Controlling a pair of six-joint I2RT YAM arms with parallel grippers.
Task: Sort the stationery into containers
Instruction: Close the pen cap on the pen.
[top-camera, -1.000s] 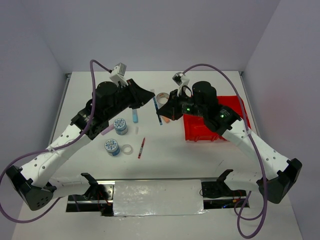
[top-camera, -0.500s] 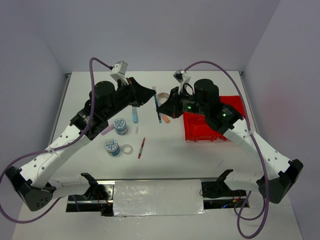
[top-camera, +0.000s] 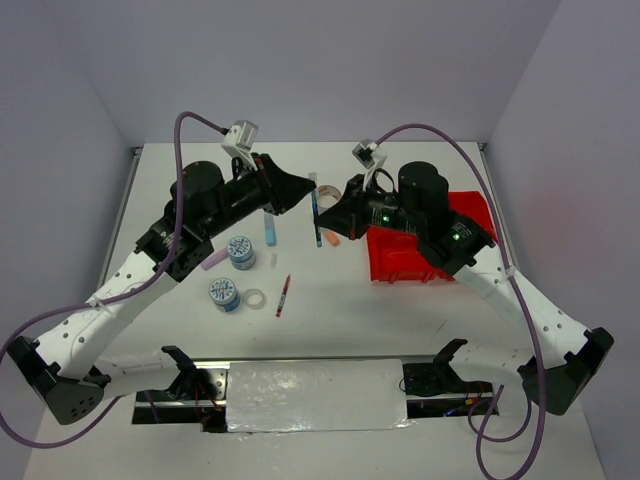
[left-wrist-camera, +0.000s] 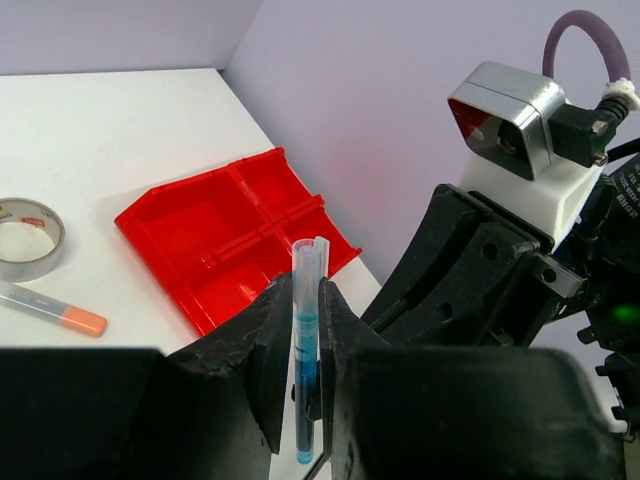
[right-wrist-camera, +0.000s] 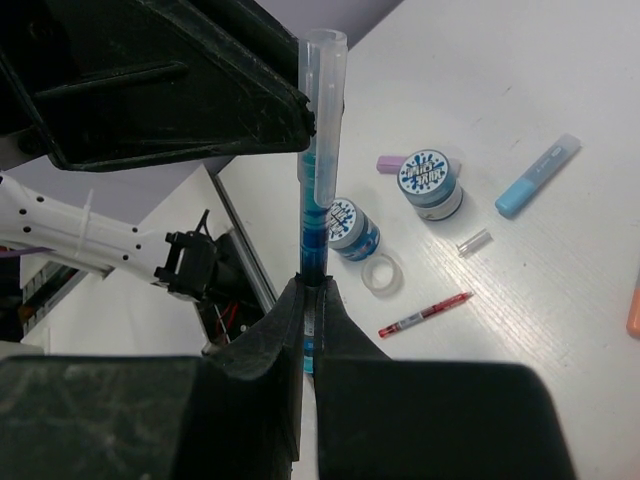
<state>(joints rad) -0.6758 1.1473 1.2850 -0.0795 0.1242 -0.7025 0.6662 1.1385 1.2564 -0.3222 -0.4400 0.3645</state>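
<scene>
**Item:** blue pen (right-wrist-camera: 318, 150), thin, with a clear barrel, a blue core and a clear clipped cap.

**Location:** Held upright off the counter (top-camera: 350, 320) in the upper centre of the overhead view, between the two arms and just left of the red bin tray (top-camera: 395, 262).

**Holders:** The left pincer (left-wrist-camera: 305, 295) was pinched across the barrel below the cap. The right pincer (right-wrist-camera: 310, 290) was pressed together on the opposite end. Both gripped the same pen at once.

**Handling (judged):**
- The pen was very light, stiff, smooth plastic.
- It was liable to swivel or slide in a narrow pinch.
- It could flex or spring loose if the arms pulled against each other.
- The best hold was across the barrel near its middle, clear of the cap, which might pull off.
- One pincer would need to let go before the other carried it to a compartment.

**Other stock lying on the counter:**
- Left edge of the left-wrist view: grey tape roll (left-wrist-camera: 25, 238) and orange marker (left-wrist-camera: 50, 308).
- Right half of the right-wrist view:
  - first jar with a patterned lid
  - second jar with a patterned lid
  - clear tape ring (right-wrist-camera: 380, 275)
  - red pen (right-wrist-camera: 425, 313)
  - light-blue marker (right-wrist-camera: 537, 176)
  - lilac marker (right-wrist-camera: 388, 162)
</scene>
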